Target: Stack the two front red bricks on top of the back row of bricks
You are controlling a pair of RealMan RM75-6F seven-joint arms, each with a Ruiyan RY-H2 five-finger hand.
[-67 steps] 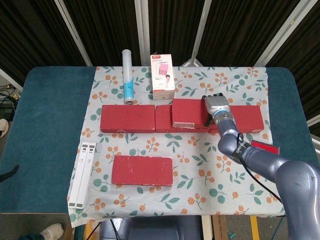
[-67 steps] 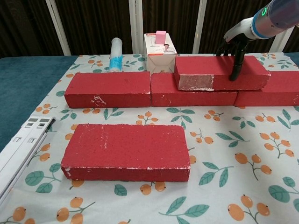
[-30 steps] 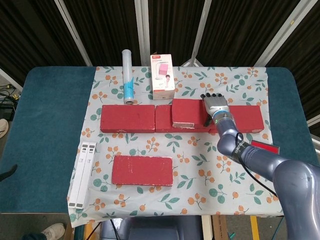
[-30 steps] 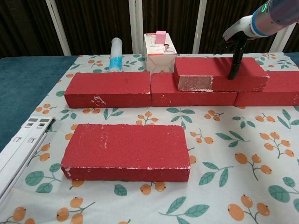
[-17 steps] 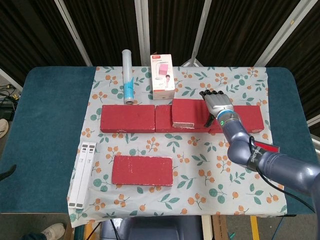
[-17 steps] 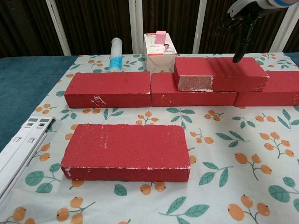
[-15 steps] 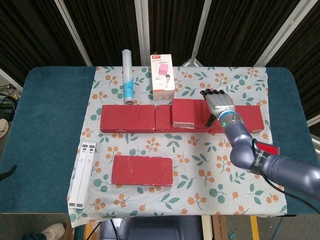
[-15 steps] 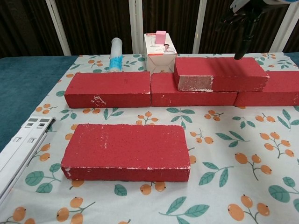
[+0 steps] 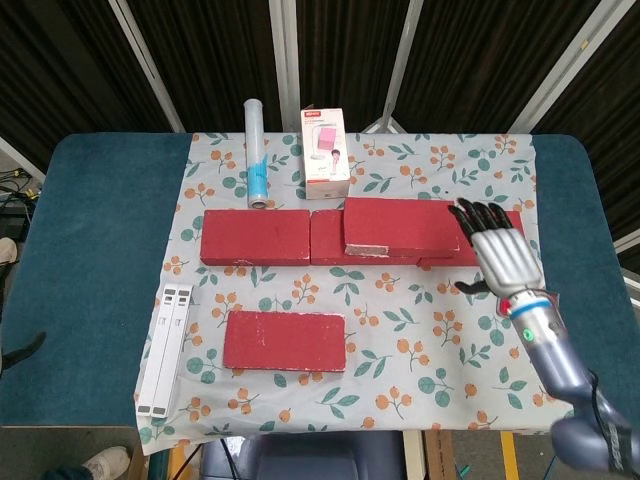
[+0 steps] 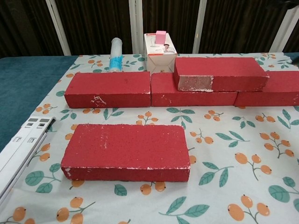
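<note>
One red brick point(image 9: 400, 225) point(image 10: 219, 73) lies stacked on the back row, across the middle brick point(image 10: 191, 98) and the right brick point(image 10: 271, 93). The left back brick point(image 9: 255, 237) point(image 10: 107, 89) has nothing on it. A second loose red brick point(image 9: 285, 340) point(image 10: 126, 151) lies flat at the front. My right hand point(image 9: 500, 258) hovers in the head view to the right of the stacked brick, fingers spread, holding nothing, and hides part of the right back brick. The chest view shows no hand. My left hand is out of sight but for a black finger at the left edge of the head view.
A white and pink box point(image 9: 325, 153) point(image 10: 159, 51) and a clear tube point(image 9: 256, 150) point(image 10: 116, 55) stand behind the back row. White strips point(image 9: 165, 350) point(image 10: 21, 140) lie at the left edge of the floral cloth point(image 9: 400, 350).
My right hand has lifted off the stacked brick and drawn back to the right and toward me, leaving the chest view. The stacked brick stays where it was.
</note>
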